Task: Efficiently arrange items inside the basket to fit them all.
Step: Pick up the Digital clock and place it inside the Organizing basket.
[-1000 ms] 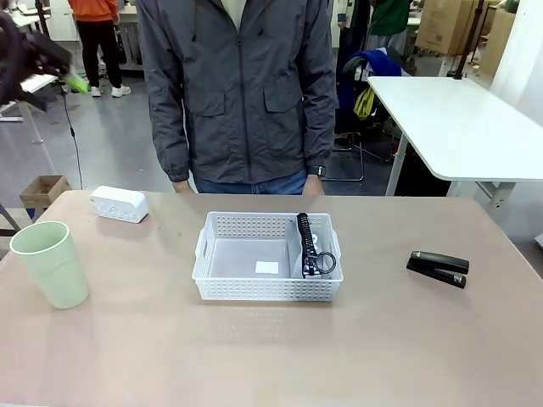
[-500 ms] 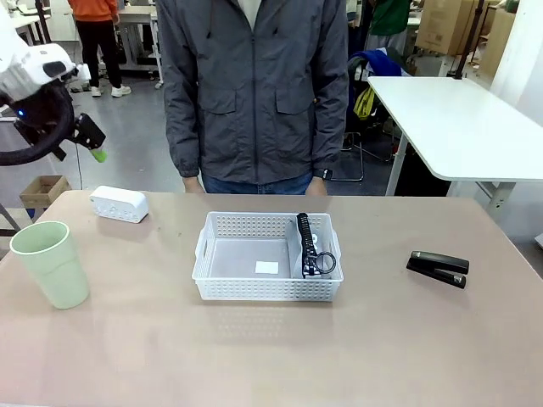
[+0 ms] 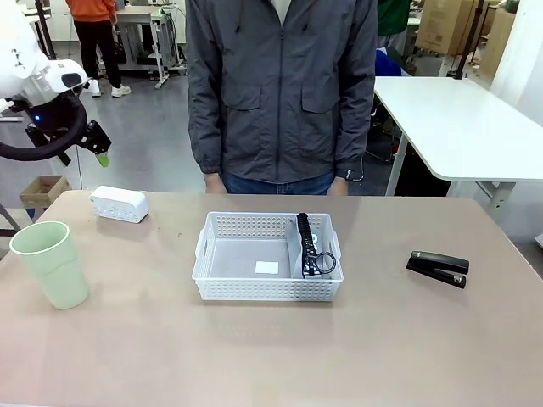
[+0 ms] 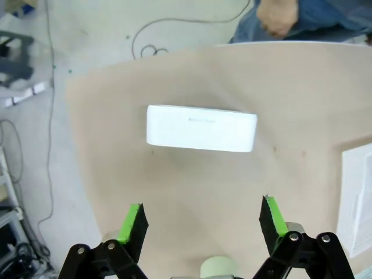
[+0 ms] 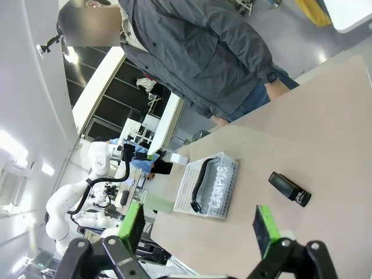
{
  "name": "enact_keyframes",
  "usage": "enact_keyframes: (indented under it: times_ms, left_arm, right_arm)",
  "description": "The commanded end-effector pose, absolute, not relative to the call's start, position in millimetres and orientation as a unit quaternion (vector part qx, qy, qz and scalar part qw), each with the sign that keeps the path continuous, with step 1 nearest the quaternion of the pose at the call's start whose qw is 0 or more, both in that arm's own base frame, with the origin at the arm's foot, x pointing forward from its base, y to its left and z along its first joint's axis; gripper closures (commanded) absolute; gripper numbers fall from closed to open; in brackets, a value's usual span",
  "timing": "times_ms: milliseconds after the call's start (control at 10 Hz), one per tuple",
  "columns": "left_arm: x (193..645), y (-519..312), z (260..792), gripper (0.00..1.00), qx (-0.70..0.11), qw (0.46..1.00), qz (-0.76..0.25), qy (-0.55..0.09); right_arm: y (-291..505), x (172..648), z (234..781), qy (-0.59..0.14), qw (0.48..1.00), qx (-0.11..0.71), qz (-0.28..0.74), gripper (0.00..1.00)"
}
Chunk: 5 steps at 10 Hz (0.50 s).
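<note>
Front view, centre: a black strap is plainly visible inside the basket [image 3: 267, 290]. Left wrist view: the bottom edge cuts off the cup [image 4: 218, 268], and the print on the white box [image 4: 200, 128] is too small to read.

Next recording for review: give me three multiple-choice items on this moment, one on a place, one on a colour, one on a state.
1. Where is the stapler?
A. on the floor
B. on the far white desk
C. on the table, to the robot's right of the basket

2. What colour is the cup?
A. red
B. pale green
C. black

3. How does the left gripper stand?
A. open and empty
B. shut on a cloth
C. shut with nothing held

Answers: C, since it lies flat on the tabletop, apart from the basket's right end; B, since its wall and rim are pale green; A, since in the left wrist view the green pads stand wide apart with nothing between them.
</note>
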<state>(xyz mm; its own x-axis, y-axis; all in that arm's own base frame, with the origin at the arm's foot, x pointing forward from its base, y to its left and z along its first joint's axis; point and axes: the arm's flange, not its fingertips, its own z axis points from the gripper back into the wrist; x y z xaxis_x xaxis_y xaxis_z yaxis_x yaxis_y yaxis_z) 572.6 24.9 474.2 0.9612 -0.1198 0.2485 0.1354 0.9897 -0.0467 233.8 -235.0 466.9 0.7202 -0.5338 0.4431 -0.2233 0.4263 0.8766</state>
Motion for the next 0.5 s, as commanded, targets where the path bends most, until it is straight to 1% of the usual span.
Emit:
enact_keyframes:
  times_ms: [0, 100, 200, 300, 400]
  left_arm:
    - [580, 8, 479, 0.00, -0.008, 0.993, -0.058, -0.105]
    - [584, 3, 479, 0.00, -0.012, 0.992, -0.049, -0.116]
    - [591, 1, 481, 0.00, -0.020, 0.984, 0.010, -0.178]
    - [579, 11, 474, 0.00, -0.019, 0.991, -0.060, -0.115]
    - [579, 11, 474, 0.00, -0.019, 0.991, -0.060, -0.115]
  right_arm:
    - [-238, 236, 469, -0.376, 0.756, 0.527, -0.092, 0.00]
    - [-238, 236, 469, -0.376, 0.756, 0.527, -0.092, 0.00]
    - [-238, 236, 469, -0.376, 0.756, 0.527, -0.092, 0.00]
    - [-238, 236, 469, -0.376, 0.756, 0.527, -0.092, 0.00]
    - [-238, 236, 469, -0.376, 0.756, 0.527, -0.092, 0.00]
